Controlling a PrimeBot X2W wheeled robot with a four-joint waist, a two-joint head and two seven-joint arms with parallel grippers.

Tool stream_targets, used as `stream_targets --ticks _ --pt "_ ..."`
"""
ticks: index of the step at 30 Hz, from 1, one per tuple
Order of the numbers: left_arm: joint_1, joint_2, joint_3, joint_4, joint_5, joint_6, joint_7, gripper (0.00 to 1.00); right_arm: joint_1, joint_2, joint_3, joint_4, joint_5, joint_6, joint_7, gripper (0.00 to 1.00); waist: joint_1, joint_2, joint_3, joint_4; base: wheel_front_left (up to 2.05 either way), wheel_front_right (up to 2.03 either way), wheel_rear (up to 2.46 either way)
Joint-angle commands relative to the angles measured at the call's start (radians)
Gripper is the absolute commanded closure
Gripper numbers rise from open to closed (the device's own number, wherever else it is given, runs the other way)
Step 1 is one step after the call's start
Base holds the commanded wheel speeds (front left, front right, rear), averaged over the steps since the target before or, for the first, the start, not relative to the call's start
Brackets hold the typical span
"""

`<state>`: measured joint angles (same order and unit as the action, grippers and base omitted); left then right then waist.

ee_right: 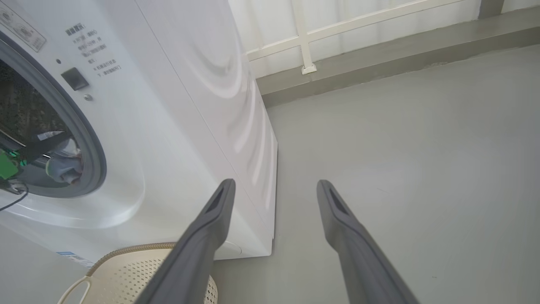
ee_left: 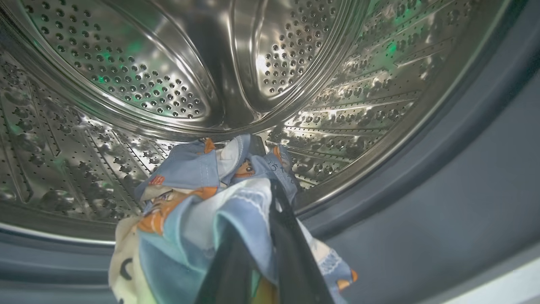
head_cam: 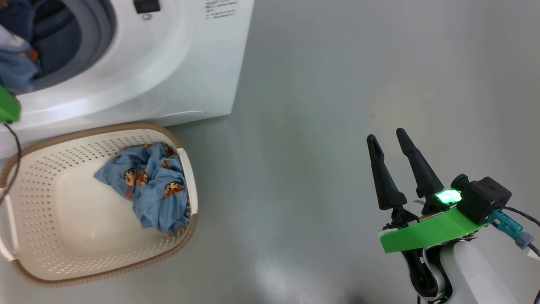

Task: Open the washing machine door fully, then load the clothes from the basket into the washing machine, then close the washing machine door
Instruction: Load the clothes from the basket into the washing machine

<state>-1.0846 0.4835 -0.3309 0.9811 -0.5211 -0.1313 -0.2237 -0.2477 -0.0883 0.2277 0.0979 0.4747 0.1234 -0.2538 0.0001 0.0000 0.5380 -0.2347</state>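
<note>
The white washing machine (head_cam: 168,63) stands with its opening uncovered; the washing machine door is out of view. My left gripper (ee_left: 253,145) reaches into the mouth of the steel drum (ee_left: 168,76), shut on a light blue printed garment (ee_left: 202,202) that drapes over its fingers. That garment also shows at the opening (head_cam: 17,63). More clothes (head_cam: 156,185) lie bunched at the right side of the cream basket (head_cam: 84,219) on the floor before the machine. My right gripper (head_cam: 386,135) hangs open and empty over bare floor, well right of the basket.
A grey-blue rubber seal (ee_left: 443,190) rings the drum. The basket's corner (ee_right: 139,270) shows at the lower left of my right wrist view. Grey floor (head_cam: 337,84) spreads right of the machine, up to a low kerb and white railing (ee_right: 303,42).
</note>
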Motion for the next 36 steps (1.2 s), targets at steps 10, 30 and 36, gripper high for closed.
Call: stream_targets --ticks 10,30,36 --pt "-0.221 0.066 -0.027 0.164 0.054 0.024 0.065 1.00 -0.034 0.022 0.050 -0.024 0.003 0.007 -0.008 0.00 -0.0001 0.0000 0.062 -0.061 0.00 0.00 0.00" --pt "-0.406 0.172 -0.006 0.077 0.115 0.105 -0.037 1.00 -0.049 0.037 0.080 -0.033 0.011 0.007 -0.008 0.00 -0.0001 0.0000 0.133 -0.132 0.00 0.00 0.00" --pt "-0.297 0.187 0.095 -0.062 0.137 0.148 -0.038 1.00 -0.058 0.038 0.092 -0.036 0.014 0.007 -0.008 0.00 -0.0001 0.0000 0.140 -0.138 0.00 0.00 0.00"
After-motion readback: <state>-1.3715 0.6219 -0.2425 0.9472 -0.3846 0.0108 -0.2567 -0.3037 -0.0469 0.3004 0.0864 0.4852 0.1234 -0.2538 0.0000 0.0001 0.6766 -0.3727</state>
